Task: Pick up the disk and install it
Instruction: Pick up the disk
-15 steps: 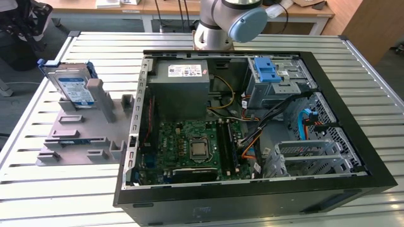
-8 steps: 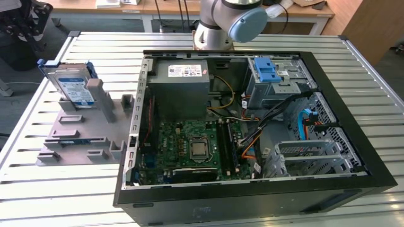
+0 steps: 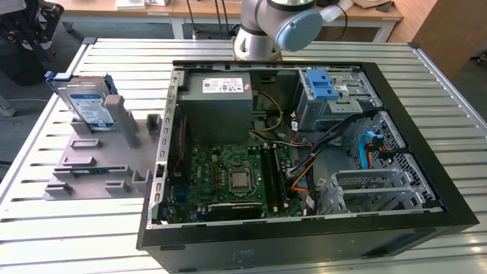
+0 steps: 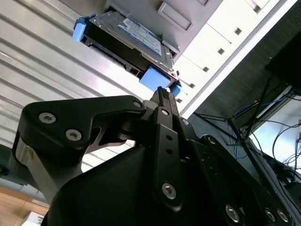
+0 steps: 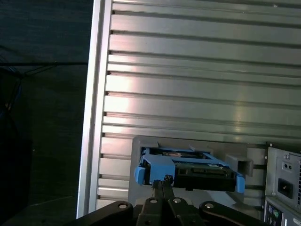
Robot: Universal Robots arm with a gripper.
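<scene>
The disk (image 3: 86, 104), a silver drive with a white and blue label in blue side rails, stands upright in a grey holder (image 3: 99, 165) on the slatted table, at the exterior view's left. Both wrist views look down on it edge-on: the disk (image 4: 127, 40) (image 5: 188, 169) lies just beyond the fingertips. My gripper (image 4: 162, 93) (image 5: 162, 181) hangs over the disk's blue rail end, apart from it. Its two black fingers are pressed together with nothing between them.
An open black computer case (image 3: 426, 142) lies on the table, at the exterior view's right of the holder. Inside are a grey power-supply box (image 3: 220, 91), a motherboard (image 3: 236, 177) and a metal drive cage with a blue latch (image 3: 321, 85). The arm's base (image 3: 263, 34) stands behind the case.
</scene>
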